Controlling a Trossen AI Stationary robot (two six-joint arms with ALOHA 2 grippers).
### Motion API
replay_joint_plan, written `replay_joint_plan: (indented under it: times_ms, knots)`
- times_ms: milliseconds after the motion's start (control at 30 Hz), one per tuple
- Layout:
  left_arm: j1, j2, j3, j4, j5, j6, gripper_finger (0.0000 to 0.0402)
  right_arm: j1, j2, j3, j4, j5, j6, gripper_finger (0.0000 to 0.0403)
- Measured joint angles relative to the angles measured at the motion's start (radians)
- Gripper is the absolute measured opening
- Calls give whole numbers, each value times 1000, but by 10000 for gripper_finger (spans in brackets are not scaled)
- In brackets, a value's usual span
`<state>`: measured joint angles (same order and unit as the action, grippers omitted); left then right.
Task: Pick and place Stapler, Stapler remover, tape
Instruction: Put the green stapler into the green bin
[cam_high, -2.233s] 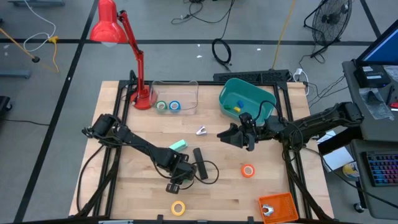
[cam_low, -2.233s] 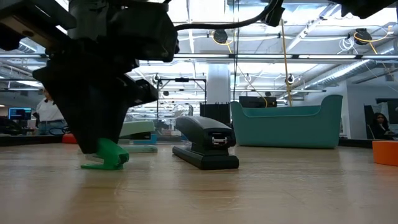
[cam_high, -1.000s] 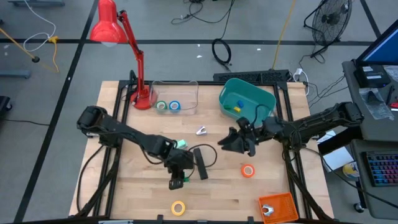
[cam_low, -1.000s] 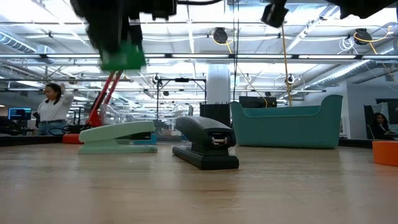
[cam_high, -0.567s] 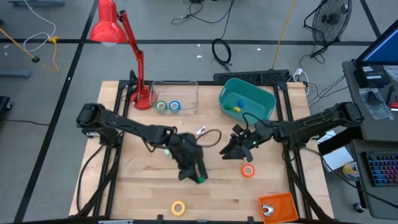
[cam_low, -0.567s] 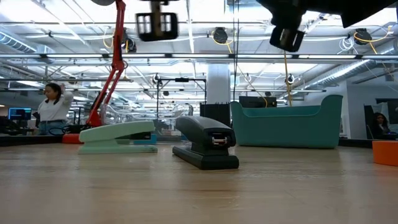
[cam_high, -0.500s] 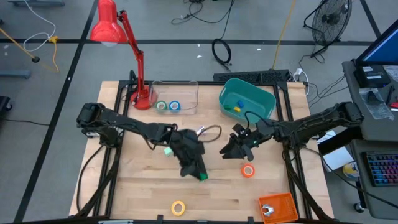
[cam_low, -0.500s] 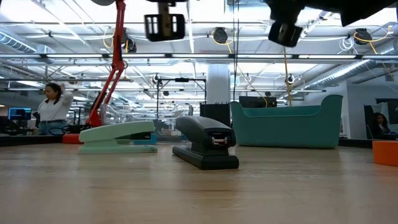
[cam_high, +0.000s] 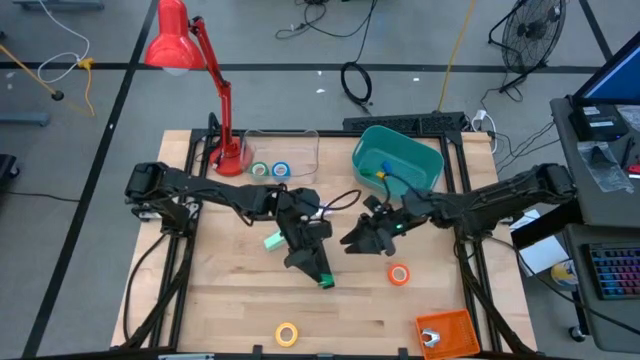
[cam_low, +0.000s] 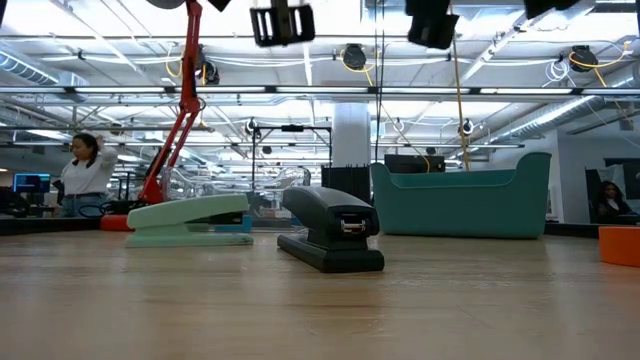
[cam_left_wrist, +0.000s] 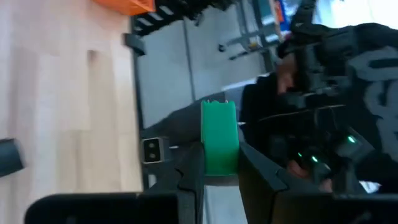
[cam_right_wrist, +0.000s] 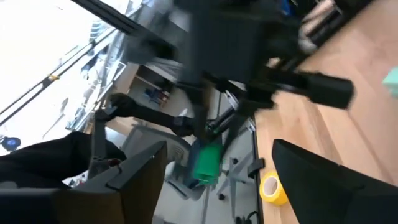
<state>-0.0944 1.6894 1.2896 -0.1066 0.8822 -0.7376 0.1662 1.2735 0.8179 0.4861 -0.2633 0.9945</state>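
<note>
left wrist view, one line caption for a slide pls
Left gripper shut on a green staple remover, facing the table's front edge.

High view overhead; low view table-level; both share black stapler (cam_low: 330, 232).

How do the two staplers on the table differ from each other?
The black stapler is dark and points end-on toward the low camera, showing its front, while the mint green stapler is pale and lies side-on, showing its whole length. The black one sits nearer the low camera; the green one lies farther back, toward the red lamp. Both rest flat and closed on the wooden table, and neither is held.
</note>
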Motion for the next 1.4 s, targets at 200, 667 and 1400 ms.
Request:
replay_joint_plan:
  times_ms: [200, 667, 1400]
  knots:
    - [24, 0, 34, -11, 95, 14, 68, 26, 139, 72, 19, -3, 38, 288]
    - [41, 0, 33, -187, 122, 174, 68, 85, 286, 175, 91, -25, 75, 277]
    - [62, 0, 32, -258, 126, 222, 68, 91, 345, 174, 162, 27, 112, 210]
